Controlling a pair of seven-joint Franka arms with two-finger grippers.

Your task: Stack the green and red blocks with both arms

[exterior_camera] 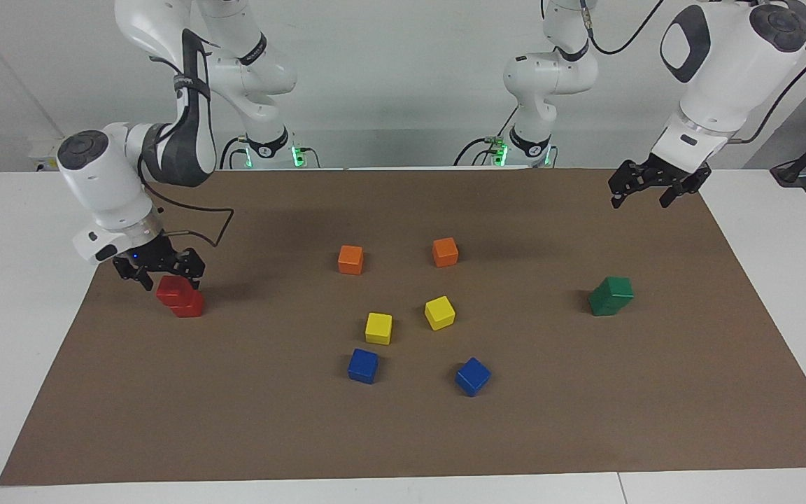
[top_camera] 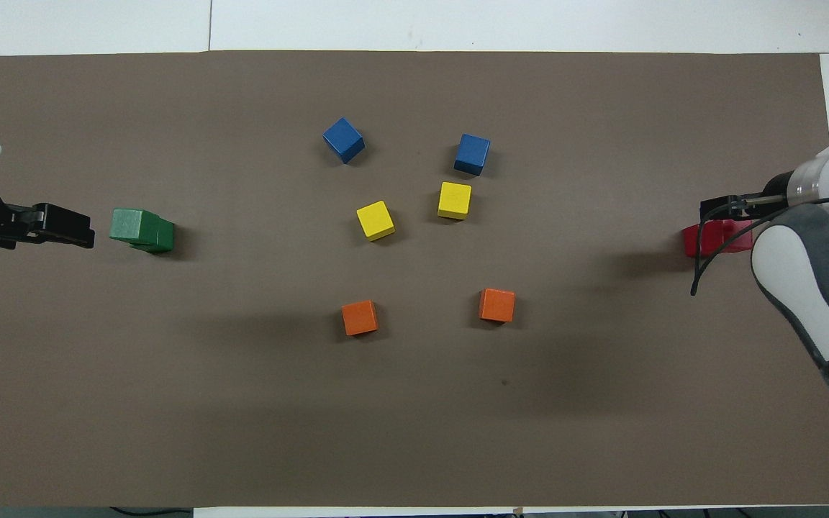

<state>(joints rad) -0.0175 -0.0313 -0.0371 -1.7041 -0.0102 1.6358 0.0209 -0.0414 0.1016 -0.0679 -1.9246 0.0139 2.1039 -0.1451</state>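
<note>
The right gripper [exterior_camera: 159,274] was moving above the red stack [exterior_camera: 180,297], fingers spread apart and clear of the top red cube, as far as the facing view showed. Two red cubes, one on the other, so the stack's long axis ran straight up, with the top cube twisted a bit and offset from the bottom one. It stood at the right arm's end of the brown mat [exterior_camera: 403,434], close to the mat's edge, with the bare white table [exterior_camera: 18,294] just beside it, so not much room on that side.

The left gripper [exterior_camera: 644,183] hung up in the air over the mat's edge at the left arm's end, fingers apart too, holding nothing. The green stack [exterior_camera: 611,296] was well apart from it, also two cubes upright, the top one sitting slightly askew.

Between the two stacks lay plenty of open mat. The middle held the orange cubes [exterior_camera: 350,260] nearest the robots, then the yellow cubes [exterior_camera: 378,328], then the blue cubes [exterior_camera: 363,366] farthest out, all flat and separate.
</note>
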